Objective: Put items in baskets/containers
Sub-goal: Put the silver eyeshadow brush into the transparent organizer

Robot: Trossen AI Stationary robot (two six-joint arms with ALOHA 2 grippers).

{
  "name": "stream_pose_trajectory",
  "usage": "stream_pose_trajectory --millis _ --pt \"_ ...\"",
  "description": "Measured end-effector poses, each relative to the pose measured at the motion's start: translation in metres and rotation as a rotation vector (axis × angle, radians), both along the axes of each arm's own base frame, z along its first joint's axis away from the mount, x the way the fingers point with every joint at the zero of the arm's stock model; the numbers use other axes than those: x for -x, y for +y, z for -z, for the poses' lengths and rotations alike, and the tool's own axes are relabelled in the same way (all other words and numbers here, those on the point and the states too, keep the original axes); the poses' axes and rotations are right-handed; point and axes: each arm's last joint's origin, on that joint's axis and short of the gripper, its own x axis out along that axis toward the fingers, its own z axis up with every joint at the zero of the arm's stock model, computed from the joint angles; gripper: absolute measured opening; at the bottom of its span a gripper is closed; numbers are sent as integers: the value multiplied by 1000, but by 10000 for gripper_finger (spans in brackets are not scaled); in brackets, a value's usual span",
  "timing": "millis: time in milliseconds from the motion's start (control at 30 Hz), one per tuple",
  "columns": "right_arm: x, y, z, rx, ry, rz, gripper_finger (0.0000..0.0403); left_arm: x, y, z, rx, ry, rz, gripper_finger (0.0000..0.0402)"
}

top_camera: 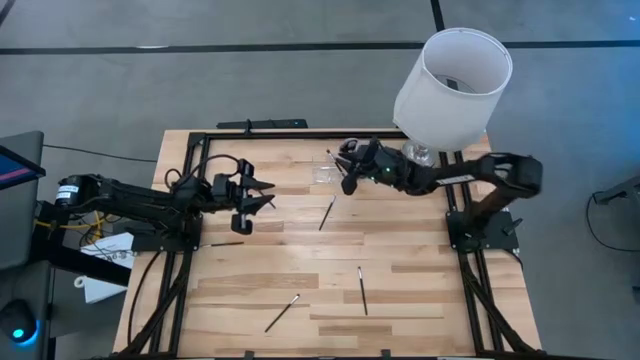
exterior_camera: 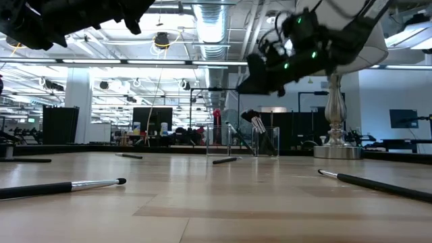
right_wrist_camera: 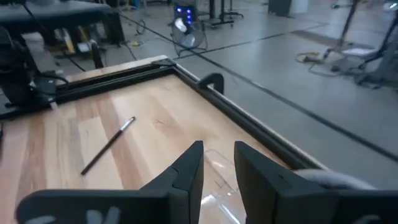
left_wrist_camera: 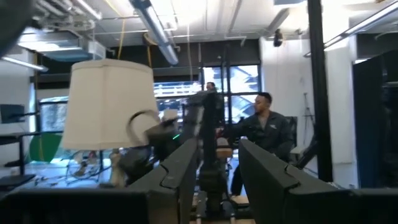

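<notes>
A clear plastic organizer (top_camera: pixel 322 173) stands near the table's far edge; in the low view the organizer (exterior_camera: pixel 264 143) has several dark brushes leaning upright in it. Loose brushes lie flat on the wood: one (top_camera: pixel 327 212) near the middle, two toward the near edge, and a short one (top_camera: pixel 226 243) by the left arm. My right gripper (top_camera: pixel 346 178) hovers just above the organizer (right_wrist_camera: pixel 217 193), open by a narrow gap with nothing between the fingers. My left gripper (top_camera: pixel 268 197) hangs open in the air at the table's left, pointing right.
A big white lampshade (top_camera: pixel 455 85) on a silver lamp base (exterior_camera: pixel 335 145) stands at the far right corner, close behind the right arm. A black frame (right_wrist_camera: pixel 211 87) runs along the table's edges. Bare wood lies between the loose brushes. People sit in the room beyond.
</notes>
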Motion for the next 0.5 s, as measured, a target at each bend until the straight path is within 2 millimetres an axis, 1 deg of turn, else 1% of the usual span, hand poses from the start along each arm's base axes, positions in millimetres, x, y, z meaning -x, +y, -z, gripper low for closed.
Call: stream_pose_trajectory --millis 67,133,333,500 --pt "4 16 -8 13 41 17 81 0 0 1 3 7 -6 117" --pt "6 34 -12 1 82 15 79 0 0 1 2 6 -5 117" --pt "12 96 -2 -130 298 -27 67 0 2 0 2 3 -15 117" --pt "7 146 3 -259 456 -12 59 0 4 1 3 10 -26 117"
